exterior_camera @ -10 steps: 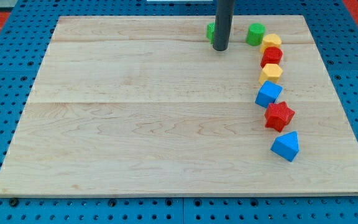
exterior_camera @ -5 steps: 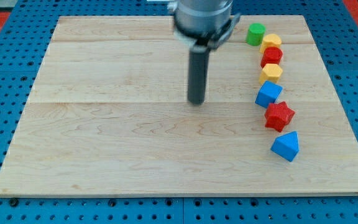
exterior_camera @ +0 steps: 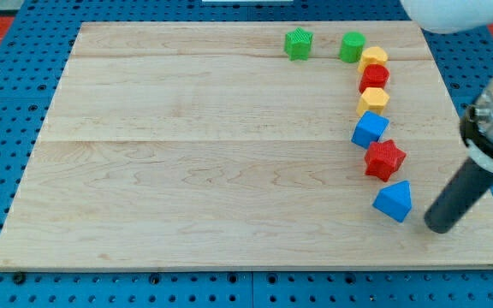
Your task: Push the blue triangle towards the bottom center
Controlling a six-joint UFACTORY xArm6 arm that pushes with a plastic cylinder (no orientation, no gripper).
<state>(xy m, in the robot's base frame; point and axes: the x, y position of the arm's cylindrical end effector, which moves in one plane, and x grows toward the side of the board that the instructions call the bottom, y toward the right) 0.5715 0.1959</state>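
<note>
The blue triangle (exterior_camera: 393, 201) lies near the board's lower right. My tip (exterior_camera: 438, 228) rests on the board just to its right and slightly lower, a small gap apart. The dark rod slants up to the view's right edge. Above the triangle a curved line of blocks runs upward: a red star (exterior_camera: 384, 159), a blue cube (exterior_camera: 370, 129), a yellow block (exterior_camera: 372, 101), a red block (exterior_camera: 374, 78), a yellow block (exterior_camera: 373, 58).
A green cylinder (exterior_camera: 352, 46) and a green star (exterior_camera: 298, 43) sit near the top edge. The wooden board (exterior_camera: 187, 154) lies on a blue pegboard; its right edge is close to my tip.
My tip swept from the board's top centre down through the middle to the lower right, beside the blue triangle. The green star, hidden before, now shows. No block has moved.
</note>
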